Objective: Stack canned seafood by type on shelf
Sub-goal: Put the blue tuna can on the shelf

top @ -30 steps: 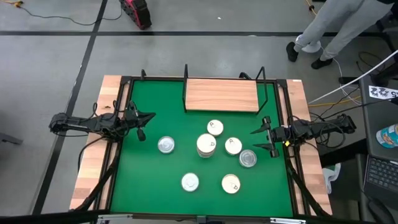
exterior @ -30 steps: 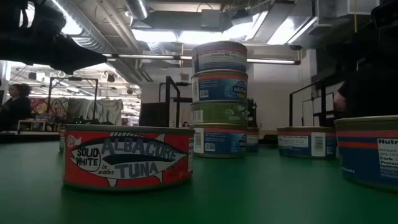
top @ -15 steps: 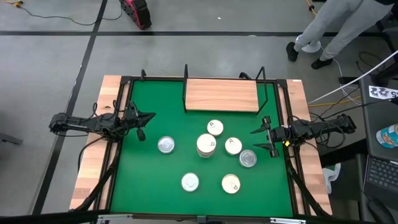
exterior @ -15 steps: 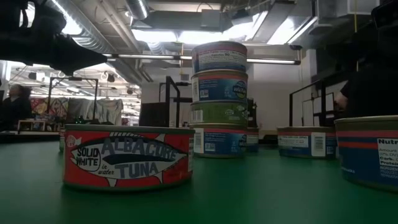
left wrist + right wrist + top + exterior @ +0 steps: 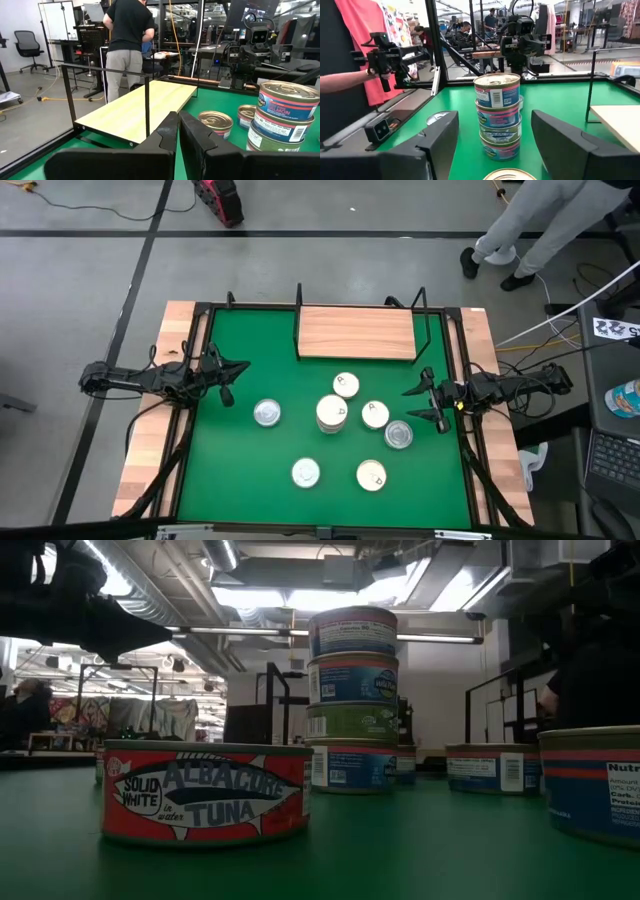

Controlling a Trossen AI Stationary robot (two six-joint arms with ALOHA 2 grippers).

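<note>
- High view shows the green table (image 5: pixel 230 470) edged by wooden planks, both arms at its sides.
- Shelf (image 5: pixel 357 333), a light wooden board in a thin black wire frame, stands at the table's far edge, centred; nothing rests on it.
- Left arm reaches in from the left side; the left gripper (image 5: pixel 240 367) hangs near the table's left edge with its jaws clenched together on nothing, well apart from every tin.
- Right arm reaches in from the right side; the right gripper (image 5: pixel 413 404) has its jaws spread wide and released, holding nothing, and points toward the tins in the middle.
- Stack of tins (image 5: pixel 332 413) stands near the table's centre, four high in the low view, a pale gold top uppermost.
- Gold-topped tins lie singly: one (image 5: pixel 346 385) between stack and shelf, one (image 5: pixel 375 415) just right of the stack, one (image 5: pixel 371 475) nearer the front edge.
- Silver-topped tins lie singly: one (image 5: pixel 266 413) left of the stack, one (image 5: pixel 306 473) at the front, one (image 5: pixel 399 434) near the right gripper.
- Red tuna tin (image 5: pixel 206 790) sits closest in the low view.
- Person's legs (image 5: pixel 520 225) show on the floor beyond the table.
</note>
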